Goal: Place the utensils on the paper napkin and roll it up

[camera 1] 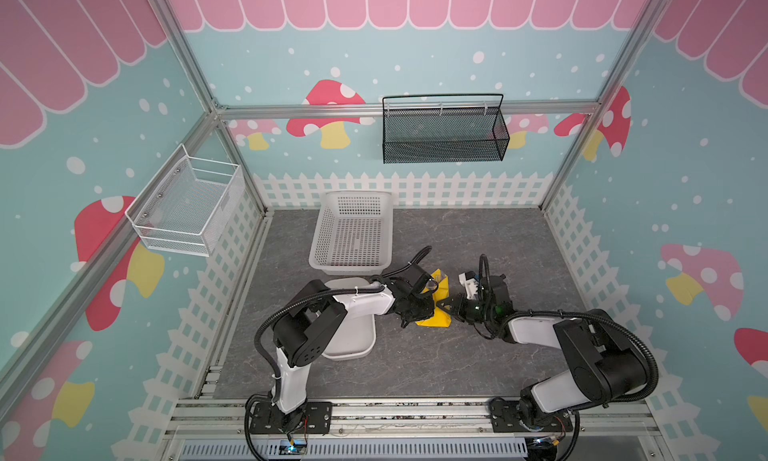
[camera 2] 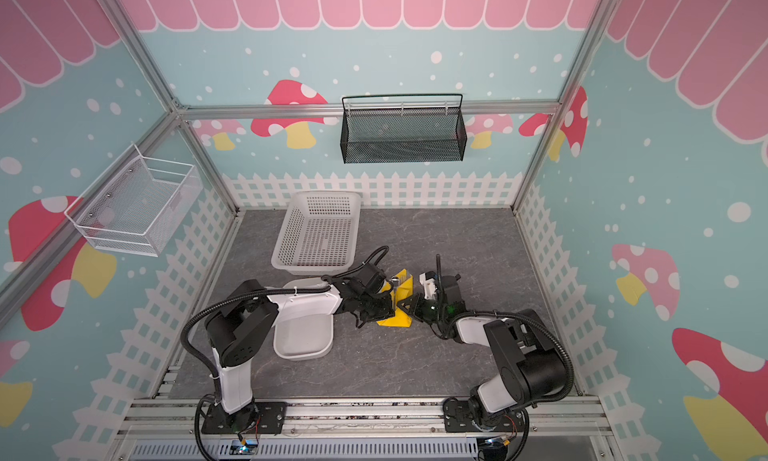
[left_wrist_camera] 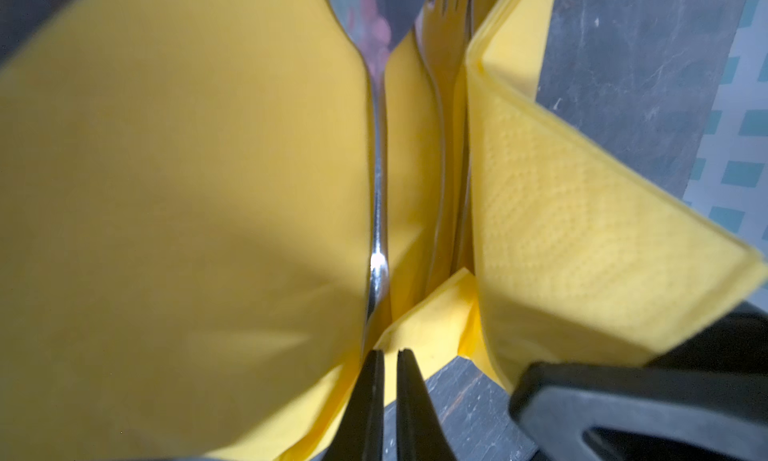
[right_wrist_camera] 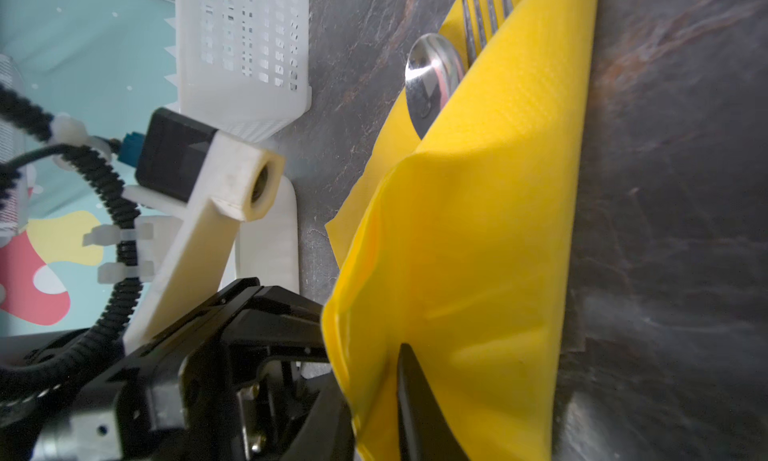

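The yellow paper napkin (camera 1: pixel 437 318) (camera 2: pixel 397 320) lies on the grey table between my two arms, folded up around the utensils. A spoon (left_wrist_camera: pixel 374 22) and a fork (left_wrist_camera: pixel 446 6) lie side by side in its crease, their heads sticking out of the far end (right_wrist_camera: pixel 432 76). My left gripper (left_wrist_camera: pixel 387 351) sits at the near end of the crease, its fingers almost together with only a slit between them and nothing in it. My right gripper (right_wrist_camera: pixel 370 376) straddles the napkin's raised right flap (right_wrist_camera: pixel 478 230), its fingers slightly apart, one on each side of the fold.
A white perforated basket (camera 1: pixel 353 230) stands just behind the napkin. A white oblong tray (camera 1: pixel 353 342) lies under the left arm. A black mesh basket (camera 1: pixel 444 130) hangs on the back wall and a white wire basket (camera 1: pixel 187 209) on the left wall.
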